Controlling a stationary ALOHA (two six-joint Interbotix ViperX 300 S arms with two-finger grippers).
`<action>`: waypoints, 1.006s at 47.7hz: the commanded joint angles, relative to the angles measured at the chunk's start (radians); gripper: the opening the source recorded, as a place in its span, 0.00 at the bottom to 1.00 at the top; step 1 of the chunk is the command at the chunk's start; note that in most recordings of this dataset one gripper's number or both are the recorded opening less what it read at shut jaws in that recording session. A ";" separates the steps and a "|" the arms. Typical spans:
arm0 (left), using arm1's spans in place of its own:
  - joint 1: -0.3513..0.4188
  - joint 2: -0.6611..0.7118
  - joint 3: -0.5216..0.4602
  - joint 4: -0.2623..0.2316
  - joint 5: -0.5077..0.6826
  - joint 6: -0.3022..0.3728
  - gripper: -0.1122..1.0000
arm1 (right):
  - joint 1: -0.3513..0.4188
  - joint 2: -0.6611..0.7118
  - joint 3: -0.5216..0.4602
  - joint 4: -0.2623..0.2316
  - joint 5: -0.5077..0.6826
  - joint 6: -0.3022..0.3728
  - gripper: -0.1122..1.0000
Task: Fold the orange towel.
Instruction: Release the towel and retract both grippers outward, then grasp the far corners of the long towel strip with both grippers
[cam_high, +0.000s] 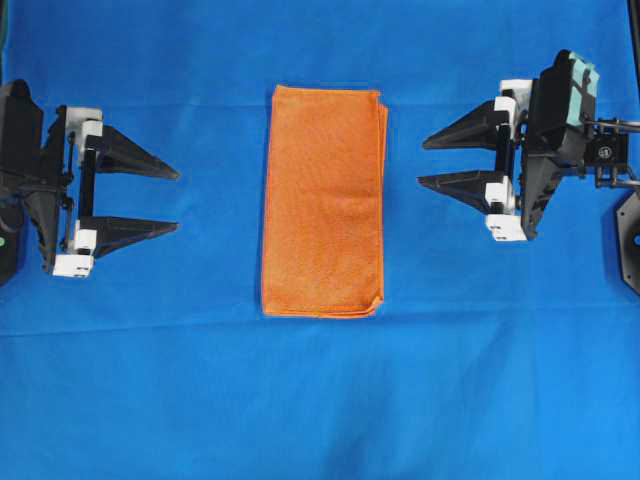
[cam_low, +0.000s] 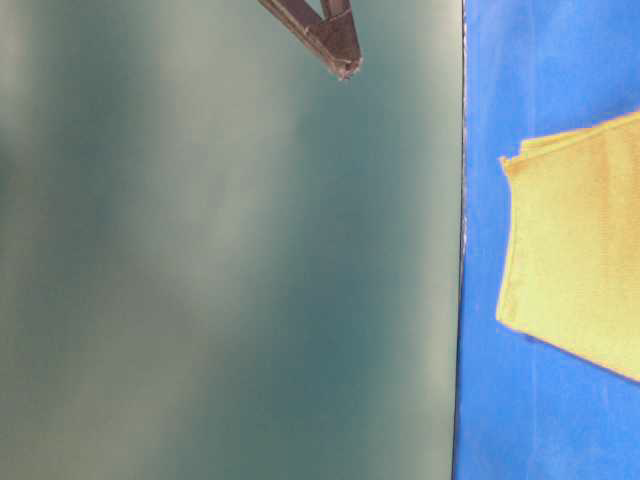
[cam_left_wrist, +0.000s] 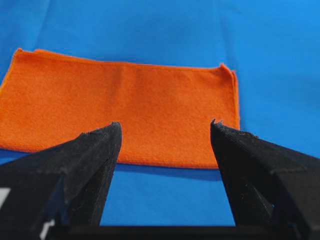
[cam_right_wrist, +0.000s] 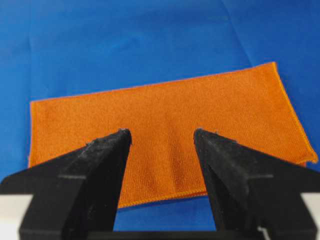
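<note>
The orange towel (cam_high: 323, 201) lies flat in the middle of the blue cloth as a tall narrow rectangle, with layered edges showing along its right side. It also appears in the left wrist view (cam_left_wrist: 120, 112), the right wrist view (cam_right_wrist: 165, 135) and the table-level view (cam_low: 580, 255). My left gripper (cam_high: 177, 200) stands open to the left of the towel, apart from it, nothing between its fingers (cam_left_wrist: 97, 150). My right gripper (cam_high: 421, 163) stands open to the right of the towel, also apart and empty, its fingers (cam_right_wrist: 107, 160) pointing at the towel's long edge.
A blue cloth (cam_high: 320, 400) covers the whole table. The table-level view is mostly filled by a blurred grey-green surface (cam_low: 220, 260), with one dark fingertip (cam_low: 335, 45) at its top.
</note>
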 joint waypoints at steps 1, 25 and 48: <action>0.018 0.006 -0.023 0.003 -0.026 -0.003 0.69 | -0.031 -0.003 -0.026 0.006 -0.009 -0.002 0.63; 0.264 0.379 -0.225 0.003 -0.109 0.034 0.81 | -0.244 0.265 -0.227 -0.012 0.140 -0.012 0.63; 0.393 0.887 -0.451 0.003 -0.201 0.043 0.84 | -0.290 0.574 -0.296 -0.009 0.023 -0.011 0.63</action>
